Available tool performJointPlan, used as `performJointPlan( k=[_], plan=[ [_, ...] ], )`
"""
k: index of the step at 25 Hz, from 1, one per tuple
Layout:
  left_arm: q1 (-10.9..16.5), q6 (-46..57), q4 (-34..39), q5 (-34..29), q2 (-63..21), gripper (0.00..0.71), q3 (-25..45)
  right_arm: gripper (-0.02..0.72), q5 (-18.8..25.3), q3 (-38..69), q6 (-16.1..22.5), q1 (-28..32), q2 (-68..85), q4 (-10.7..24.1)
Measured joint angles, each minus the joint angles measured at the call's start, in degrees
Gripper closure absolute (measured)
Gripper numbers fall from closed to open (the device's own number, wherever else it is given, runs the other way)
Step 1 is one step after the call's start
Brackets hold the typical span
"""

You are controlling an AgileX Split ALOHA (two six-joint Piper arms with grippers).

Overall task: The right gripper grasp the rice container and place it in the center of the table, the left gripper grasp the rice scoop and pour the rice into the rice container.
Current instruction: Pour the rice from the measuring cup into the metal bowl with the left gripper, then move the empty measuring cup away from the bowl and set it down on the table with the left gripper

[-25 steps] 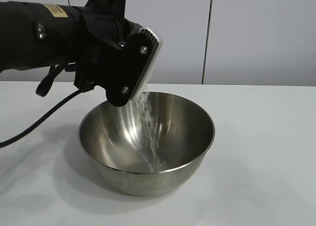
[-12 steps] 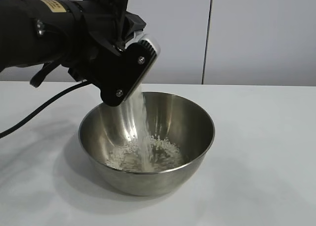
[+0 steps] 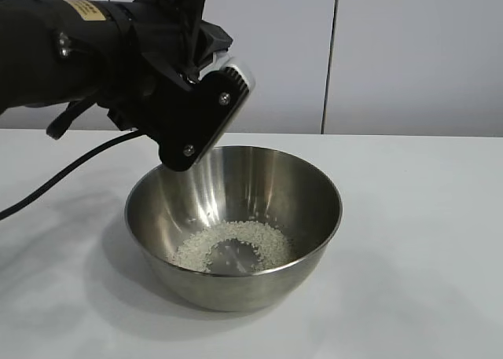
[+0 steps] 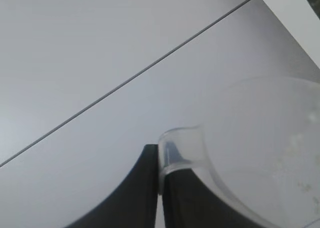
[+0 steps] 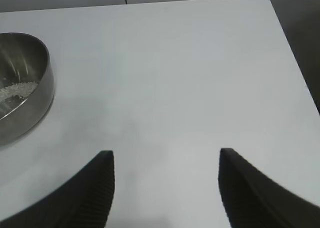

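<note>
Rice scoop is clamped between the closed fingers of the left gripper, tipped mouth-down over the rice container. Left arm reaches in from the exterior view's left, roughly level, wrist rolled over. Rice lies in a ring on the container's bottom. Container stands on the table. Right gripper hangs apart over bare tabletop, fingers spread wide, holding nothing.

Wall: pale grey panels behind the tabletop, split by a thin dark vertical seam; seam runs diagonally in left wrist view.
</note>
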State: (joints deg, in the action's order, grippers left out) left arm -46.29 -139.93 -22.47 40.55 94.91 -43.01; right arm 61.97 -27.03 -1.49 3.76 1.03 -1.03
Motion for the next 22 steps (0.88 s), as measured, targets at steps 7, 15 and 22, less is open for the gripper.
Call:
performJointPlan(
  k=[7, 15, 22],
  plan=[
    [0.0, 24.9, -8.6, 1.2, 0.0, 0.702, 0.0, 0.285, 0.0, 0.0, 0.0, 0.0, 0.0, 0.0],
    [5.0, 55.2, -19.9, 7.6, -2.6, 0.702, 0.0, 0.285, 0.0, 0.0, 0.0, 0.0, 0.0, 0.0],
    [16.9, 78.6, -19.4, 4.9, -10.3, 0.702, 4.9, 0.285, 0.0, 0.0, 0.0, 0.0, 0.0, 0.0]
  ],
)
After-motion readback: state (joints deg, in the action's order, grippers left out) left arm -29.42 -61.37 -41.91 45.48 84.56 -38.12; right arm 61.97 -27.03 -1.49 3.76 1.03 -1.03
